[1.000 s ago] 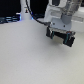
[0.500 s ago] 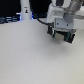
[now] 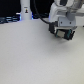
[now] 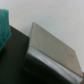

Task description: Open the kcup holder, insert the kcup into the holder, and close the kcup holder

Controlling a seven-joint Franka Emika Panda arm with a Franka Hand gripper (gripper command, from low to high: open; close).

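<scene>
In the exterior view my gripper (image 3: 63, 33) hangs from the white arm at the back right, above the tabletop. A small green spot (image 3: 68, 34) shows at the gripper's tip; it is the teal pad of a finger. The picture is blurred, but the black fingers show. In the wrist view a pale grey flat panel (image 4: 52, 46) lies over a black body (image 4: 17, 55), and a blurred teal-green shape (image 4: 4, 25) sits at the edge. That shape is one of my fingers.
A white upright cylinder with a blue glow (image 3: 25, 12) stands at the back, at the exterior view's left. The pale tabletop (image 3: 35, 57) spreads in front. Dark cables (image 3: 46, 21) run behind the arm.
The gripper has moved up, with a slight shift to the right.
</scene>
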